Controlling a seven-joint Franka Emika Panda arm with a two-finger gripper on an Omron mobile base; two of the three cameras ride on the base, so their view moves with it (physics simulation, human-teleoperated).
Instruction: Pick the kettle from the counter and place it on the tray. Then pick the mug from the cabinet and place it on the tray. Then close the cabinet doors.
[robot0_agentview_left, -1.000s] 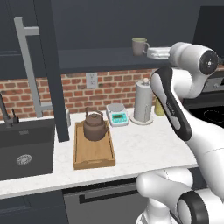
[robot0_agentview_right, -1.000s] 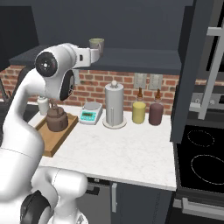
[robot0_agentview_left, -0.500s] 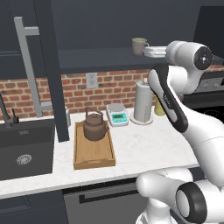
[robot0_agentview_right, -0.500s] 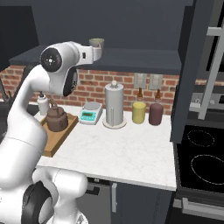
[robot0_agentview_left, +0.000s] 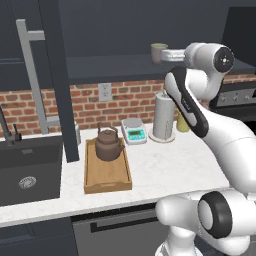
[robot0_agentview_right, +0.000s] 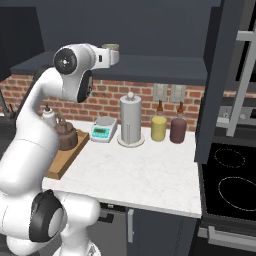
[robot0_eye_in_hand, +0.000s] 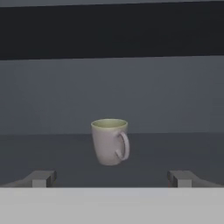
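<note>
Up close, mug handle faces right.

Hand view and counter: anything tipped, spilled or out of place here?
Nothing stands out. The mug stands upright on the cabinet shelf, ahead of the open gripper. The kettle sits upright on the tray, and nothing is spilled on the counter.

Dark-brown kettle on a light-wood tray; grey-beige mug, greenish inside; white marble-look worktop; red-brick backsplash; navy-grey cabinet doors.
</note>
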